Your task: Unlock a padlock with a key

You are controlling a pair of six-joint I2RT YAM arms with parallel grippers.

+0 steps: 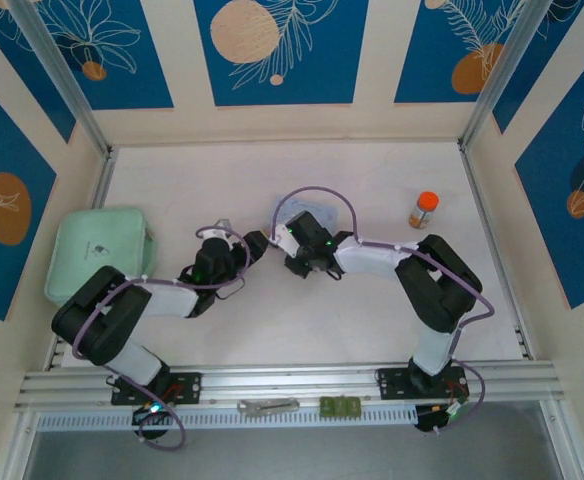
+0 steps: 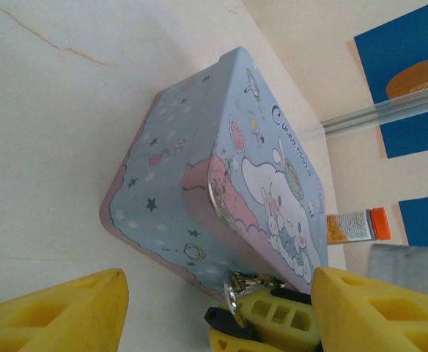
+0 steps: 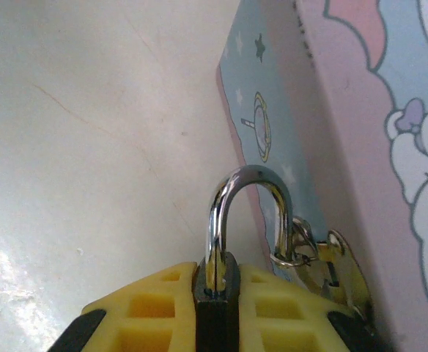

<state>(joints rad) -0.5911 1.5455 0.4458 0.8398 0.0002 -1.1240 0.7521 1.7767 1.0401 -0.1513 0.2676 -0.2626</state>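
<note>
Right gripper (image 3: 215, 293) clamped on tiny dark-bodied, silver-shackled padlock (image 3: 215, 227), yellow fingers either side of its body. I see shackle arching up, one leg threaded through small ring on brassy hasp (image 3: 331, 268) of light-blue cartoon-printed metal tin (image 3: 346, 110). Cannot tell if shackle is locked. Tin sits on white table (image 3: 89, 147). Left gripper (image 2: 218, 277) just beside padlock, yellow fingers wide apart, gripping nothing. Overhead: grippers meet mid-table; orange-capped bottle (image 1: 424, 209) well apart at right, mint-green square box (image 1: 100, 252) at left edge.
</note>
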